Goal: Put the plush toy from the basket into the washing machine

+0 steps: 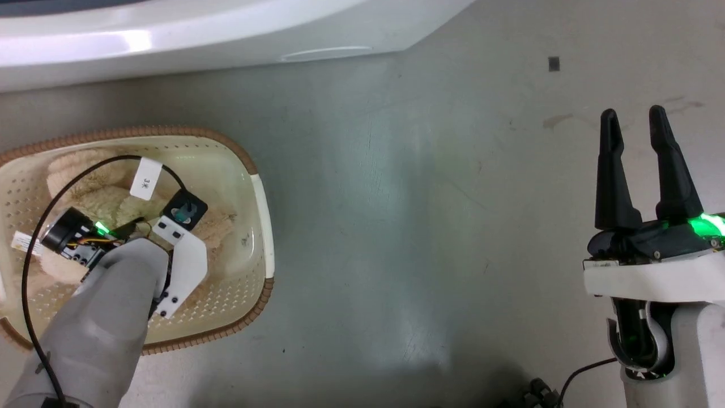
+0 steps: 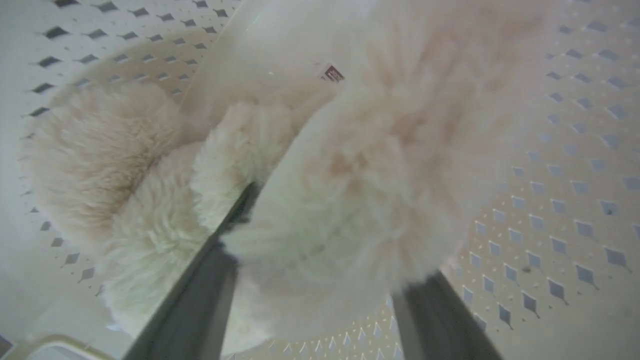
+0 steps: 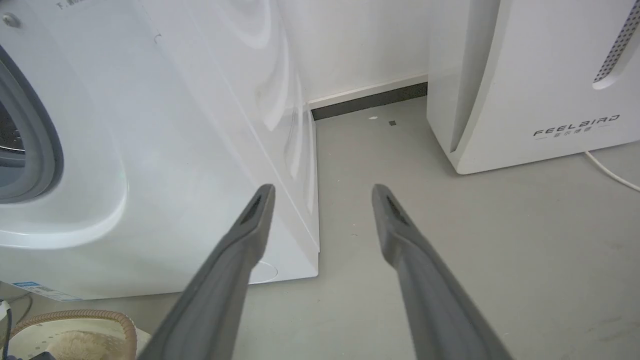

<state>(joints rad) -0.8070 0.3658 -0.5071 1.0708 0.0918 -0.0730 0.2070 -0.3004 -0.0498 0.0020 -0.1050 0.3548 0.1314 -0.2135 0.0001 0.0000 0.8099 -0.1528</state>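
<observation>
left claw (image 2: pixel 325 210) fingers (image 2: pixel 200 280) sit nearest the lens, spread wide, not clamped; gap matches the idle right one. toy (image 2: pixel 360 165) is in the basket (image 2: pixel 575 190), with one fat furry lobe bulging between the fingers and a thinner limb just outside the left finger. basket bottom lies right beyond the tips. right finger's tip is buried in fur, can't see how deep.

step as i read it: grasp; lift not begun. to do it well:
- push a touch deeper so the fingers bite stuffing, not just long pile, or it will likely slip on the lift.
- close slow. fur squashes a lot, so expect long jaw travel before it holds.
- keep tips off the perforated bottom.
- lift straight up past the rim before swinging.

right claw (image 1: pixel 633 113) is open and empty over bare floor (image 1: pixel 396 226), well apart from the basket. washer (image 3: pixel 150 150) is ahead and to its left, grey gasket (image 3: pixel 47 140) further left. can't tell how the door stands.
</observation>
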